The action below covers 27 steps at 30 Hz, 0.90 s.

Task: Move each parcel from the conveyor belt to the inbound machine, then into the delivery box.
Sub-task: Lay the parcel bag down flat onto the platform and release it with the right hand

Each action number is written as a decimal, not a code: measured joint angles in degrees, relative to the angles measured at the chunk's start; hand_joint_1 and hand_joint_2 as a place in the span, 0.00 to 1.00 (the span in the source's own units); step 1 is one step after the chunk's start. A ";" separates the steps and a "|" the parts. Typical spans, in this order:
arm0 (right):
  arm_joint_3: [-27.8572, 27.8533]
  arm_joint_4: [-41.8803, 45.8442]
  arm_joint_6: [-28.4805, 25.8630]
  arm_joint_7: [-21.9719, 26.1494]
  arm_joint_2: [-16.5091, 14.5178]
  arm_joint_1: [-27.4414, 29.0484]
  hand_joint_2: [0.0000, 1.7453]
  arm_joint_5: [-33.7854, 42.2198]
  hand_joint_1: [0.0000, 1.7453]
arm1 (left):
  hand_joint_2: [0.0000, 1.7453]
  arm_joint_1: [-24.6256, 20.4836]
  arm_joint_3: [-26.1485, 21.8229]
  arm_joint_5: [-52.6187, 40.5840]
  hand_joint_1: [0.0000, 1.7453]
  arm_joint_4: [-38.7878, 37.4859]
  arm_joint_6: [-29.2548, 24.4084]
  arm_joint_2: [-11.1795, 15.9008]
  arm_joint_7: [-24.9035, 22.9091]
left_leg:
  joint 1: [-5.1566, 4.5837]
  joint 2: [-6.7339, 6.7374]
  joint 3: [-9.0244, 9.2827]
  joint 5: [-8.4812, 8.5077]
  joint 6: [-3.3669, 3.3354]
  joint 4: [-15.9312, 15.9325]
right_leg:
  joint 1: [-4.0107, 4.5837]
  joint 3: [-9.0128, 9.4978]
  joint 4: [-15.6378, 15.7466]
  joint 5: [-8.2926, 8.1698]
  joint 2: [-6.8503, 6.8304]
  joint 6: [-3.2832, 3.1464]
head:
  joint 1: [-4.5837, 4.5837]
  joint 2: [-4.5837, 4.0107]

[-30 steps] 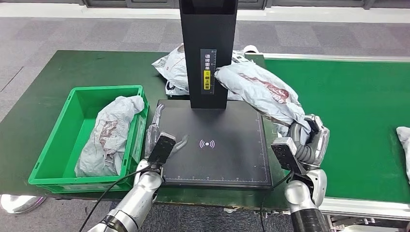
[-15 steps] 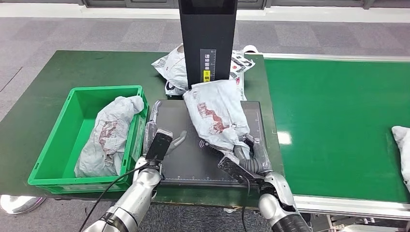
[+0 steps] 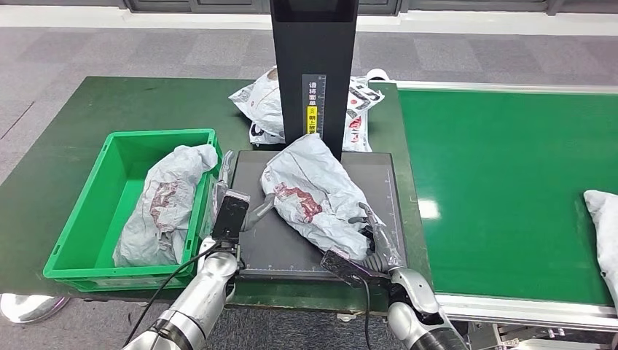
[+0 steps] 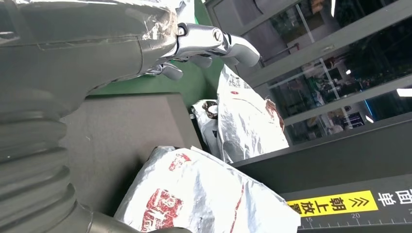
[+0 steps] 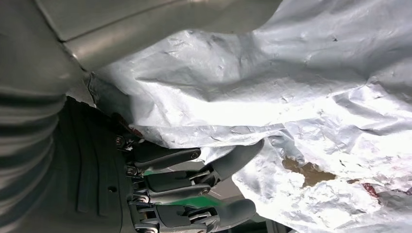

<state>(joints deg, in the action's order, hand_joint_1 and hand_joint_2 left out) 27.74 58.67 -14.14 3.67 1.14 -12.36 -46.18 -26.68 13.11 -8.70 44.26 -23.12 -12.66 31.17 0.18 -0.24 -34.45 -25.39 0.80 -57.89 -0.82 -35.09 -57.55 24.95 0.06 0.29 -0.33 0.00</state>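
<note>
A crumpled grey parcel point(image 3: 313, 197) with red print lies across the black plate of the inbound machine point(image 3: 379, 182), in front of its column point(image 3: 313, 65). My right hand point(image 3: 370, 239) is at the parcel's near right end. In the right wrist view the parcel's edge point(image 5: 272, 92) sits between the thumb and the straight fingers point(image 5: 194, 180). My left hand point(image 3: 237, 208) hovers open at the plate's left edge, its thumb close to the parcel. The left wrist view has the spread fingers point(image 4: 209, 41) above the plate, beside the same parcel point(image 4: 204, 199).
A green delivery box point(image 3: 73, 244) left of the plate holds one grey parcel point(image 3: 164, 204). More parcels point(image 3: 259, 102) lie behind the column. The green conveyor belt point(image 3: 510, 168) stretches to the right, with a parcel point(image 3: 603, 219) at its far right.
My right hand swung the parcel left from the belt side and lowered it onto the plate. The parcel on the belt crept left. My left hand shifted slightly left.
</note>
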 joint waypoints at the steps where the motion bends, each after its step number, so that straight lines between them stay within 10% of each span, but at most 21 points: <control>1: 0.03 -0.05 0.00 0.00 0.02 -0.03 1.00 0.00 0.00 | 1.00 0.00 -0.04 0.00 0.00 0.00 0.00 0.02 0.03 | 0.00 0.00 0.02 0.00 0.00 0.00 | 0.00 0.02 0.00 0.00 0.00 0.00 | 0.00 0.00; 10: 0.11 -0.48 -0.01 1.39 0.08 -0.49 1.00 0.93 0.00 | 1.00 0.02 -0.32 1.52 0.00 0.40 -0.52 0.21 1.88 | 0.00 0.00 0.04 0.00 0.00 -0.01 | 0.00 0.04 0.00 -0.01 0.00 0.01 | 0.00 0.00; 27: -7.70 5.54 -11.61 21.23 0.10 3.36 1.00 21.08 0.00 | 1.00 -0.77 1.20 0.68 0.00 -0.33 -3.78 -1.10 7.11 | -0.02 0.02 0.01 -0.04 -0.02 -0.02 | -0.03 -0.04 0.02 -0.01 0.05 0.02 | 0.00 0.00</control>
<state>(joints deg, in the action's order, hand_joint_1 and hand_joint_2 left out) 20.04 64.21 -25.75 24.90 1.25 -9.01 -25.11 -27.45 14.31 -8.02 43.93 -26.90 -13.76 38.28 0.16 -0.22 -34.44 -25.42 0.77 -57.91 -0.84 -35.13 -57.53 24.94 0.11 0.31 -0.33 0.00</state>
